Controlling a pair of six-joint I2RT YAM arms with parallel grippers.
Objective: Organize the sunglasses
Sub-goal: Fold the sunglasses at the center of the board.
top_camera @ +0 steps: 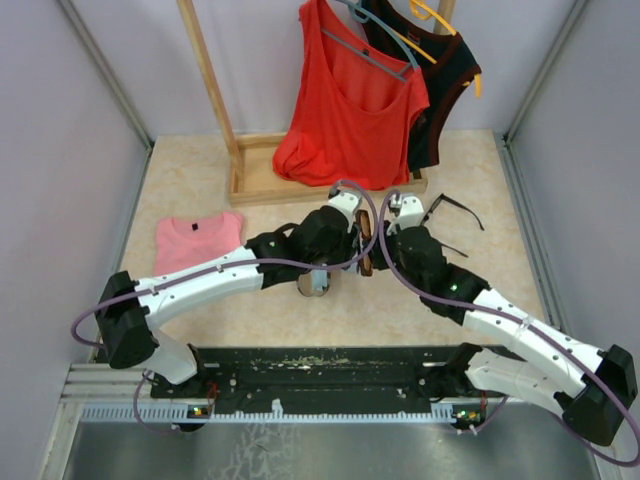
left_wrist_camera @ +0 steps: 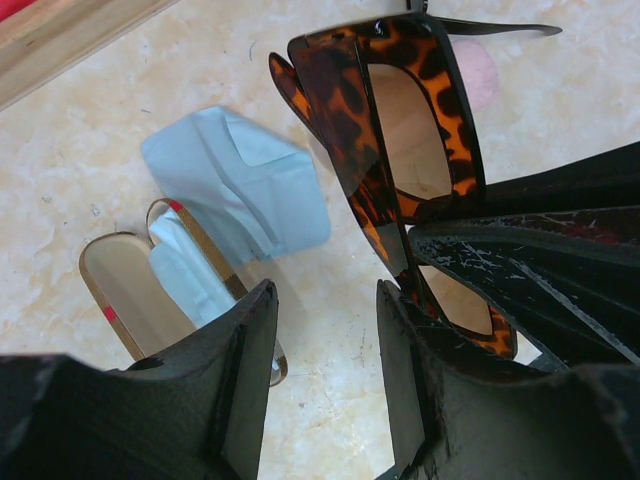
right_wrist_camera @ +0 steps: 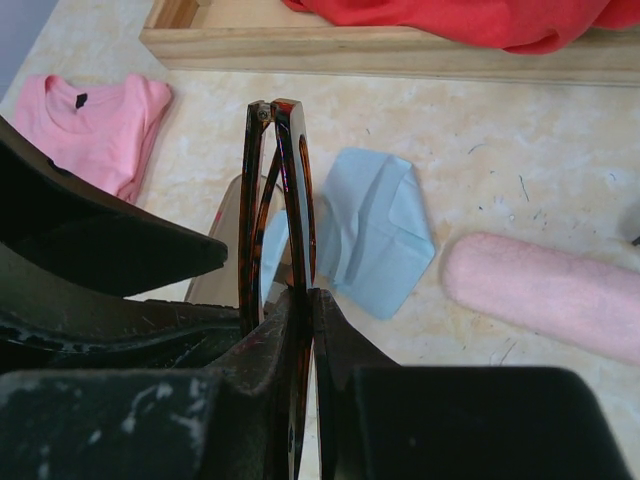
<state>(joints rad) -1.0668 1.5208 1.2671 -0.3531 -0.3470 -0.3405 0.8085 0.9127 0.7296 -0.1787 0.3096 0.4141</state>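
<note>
Pinching folded slim reddish-brown tortoiseshell sunglasses (right_wrist_camera: 272, 190) edge-on in clenched right hand (right_wrist_camera: 303, 300), high up and to the right of open brown oval case (left_wrist_camera: 110, 290); holding left hand (left_wrist_camera: 322, 300) spread, empty, alongside. Might slip from thin pinch, or jam on pale blue cloth (left_wrist_camera: 240, 185) spilling from case.

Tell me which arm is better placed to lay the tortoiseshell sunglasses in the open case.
Right, probably: the right fingers pinch the folded sunglasses high up and to the right of the open case. The left fingers stand open, holding nothing, near the blue cloth.
</note>
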